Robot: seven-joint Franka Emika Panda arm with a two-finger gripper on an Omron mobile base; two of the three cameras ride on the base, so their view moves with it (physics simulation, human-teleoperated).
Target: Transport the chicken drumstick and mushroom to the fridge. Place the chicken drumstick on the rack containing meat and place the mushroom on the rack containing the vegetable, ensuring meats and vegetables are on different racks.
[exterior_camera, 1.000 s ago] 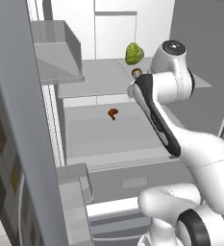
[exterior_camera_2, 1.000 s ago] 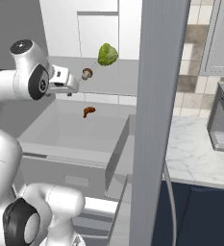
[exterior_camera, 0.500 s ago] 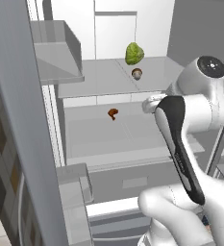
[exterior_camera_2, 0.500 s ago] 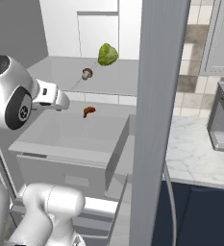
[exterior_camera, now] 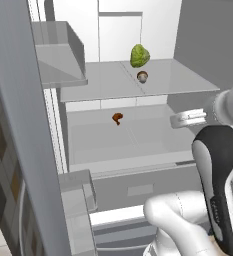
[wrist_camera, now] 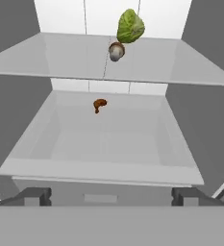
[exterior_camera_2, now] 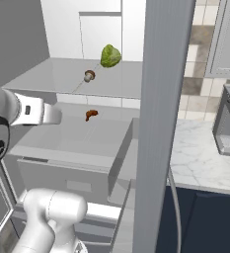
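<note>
Mushroom [wrist_camera: 116, 51] is seen on the glass shelf [wrist_camera: 75, 55] beside the lettuce [wrist_camera: 130, 26], the fingers [wrist_camera: 111, 197] are spread apart, and placing seems finished, with only retreat called for

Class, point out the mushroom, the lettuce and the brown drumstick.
Mushroom [wrist_camera: 116, 52]: hand view, its cap and stem's middle.
Lettuce [exterior_camera: 139, 56]: left base view, leafy middle.
Drumstick [exterior_camera_2: 91, 114]: right base view, its meaty part.
</note>
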